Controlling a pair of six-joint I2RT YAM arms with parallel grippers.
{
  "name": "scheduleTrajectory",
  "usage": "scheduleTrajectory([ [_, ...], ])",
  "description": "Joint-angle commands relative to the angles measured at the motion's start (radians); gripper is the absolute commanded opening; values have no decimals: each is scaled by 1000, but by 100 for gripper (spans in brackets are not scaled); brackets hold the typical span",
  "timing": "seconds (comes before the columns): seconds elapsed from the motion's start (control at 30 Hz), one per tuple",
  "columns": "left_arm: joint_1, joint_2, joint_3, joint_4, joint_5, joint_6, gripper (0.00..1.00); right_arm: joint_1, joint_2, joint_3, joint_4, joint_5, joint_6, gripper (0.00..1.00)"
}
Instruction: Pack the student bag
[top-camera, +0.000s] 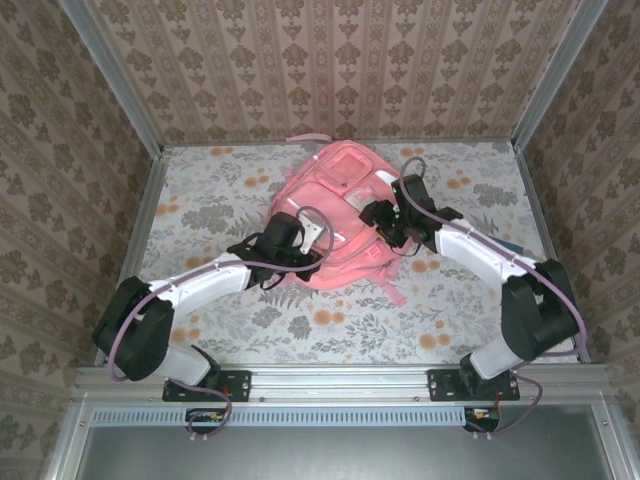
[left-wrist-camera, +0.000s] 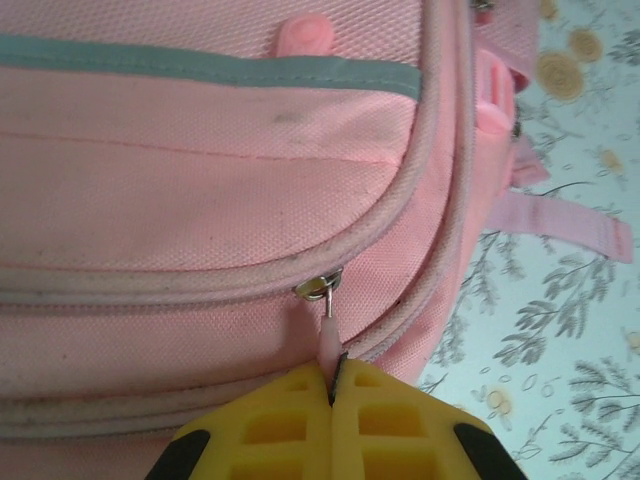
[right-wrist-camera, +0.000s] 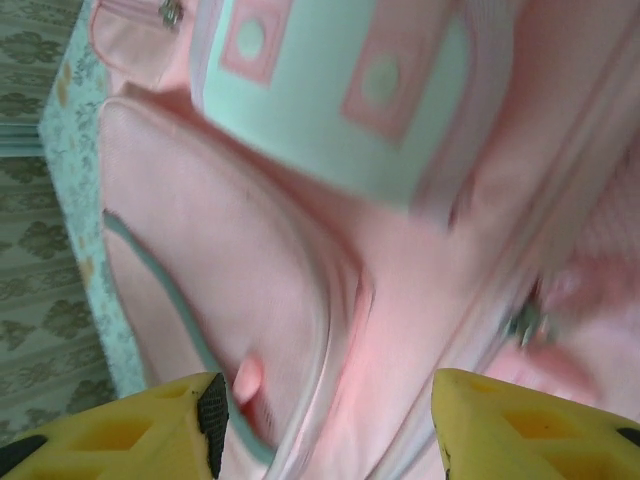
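The student bag (top-camera: 335, 215), a large pink backpack, lies flat in the middle of the floral table. My left gripper (left-wrist-camera: 333, 385) is shut on the pink pull tab (left-wrist-camera: 328, 340) of a zip whose metal slider (left-wrist-camera: 318, 287) sits at the right end of a curved pocket seam. From above, this gripper (top-camera: 312, 233) is at the bag's near-left edge. My right gripper (right-wrist-camera: 325, 425) hangs open just over the bag's front, yellow fingers (right-wrist-camera: 195, 425) wide apart with nothing between them. Below it are the white patch (right-wrist-camera: 330, 90) and the grey stripe (right-wrist-camera: 150, 290). In the top view it (top-camera: 385, 215) is over the bag's right side.
Patterned walls with metal posts close in the table (top-camera: 200, 200) on three sides. A pink strap (left-wrist-camera: 575, 225) trails onto the cloth at the bag's side. Bare tablecloth lies to the left, right and front of the bag.
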Motion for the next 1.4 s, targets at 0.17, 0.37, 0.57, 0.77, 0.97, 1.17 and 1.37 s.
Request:
scheduleTrajectory([
  [0.17, -39, 35, 82, 99, 159, 30, 0, 42, 3, -72, 124, -86, 161, 54],
  [0.37, -43, 48, 102, 62, 103, 25, 0, 41, 29, -61, 106, -73, 154, 35],
  [0.57, 0, 11, 84, -88, -17, 88, 0, 12, -4, -70, 33, 29, 54, 13],
  [0.77, 75, -1, 15, -28, -29, 80, 0, -53, -5, -58, 25, 26, -53, 8],
  [0.97, 72, 61, 52, 106, 79, 64, 0, -115, 4, -16, -26, 4, -142, 33],
  [1.17, 6, 100, 112, 216, 226, 47, 0, -122, -191, -85, -144, 184, -105, 70],
  [1.37, -37, 164, 175, 307, 319, 1, 0, -122, -310, -166, -145, 129, 16, 71],
])
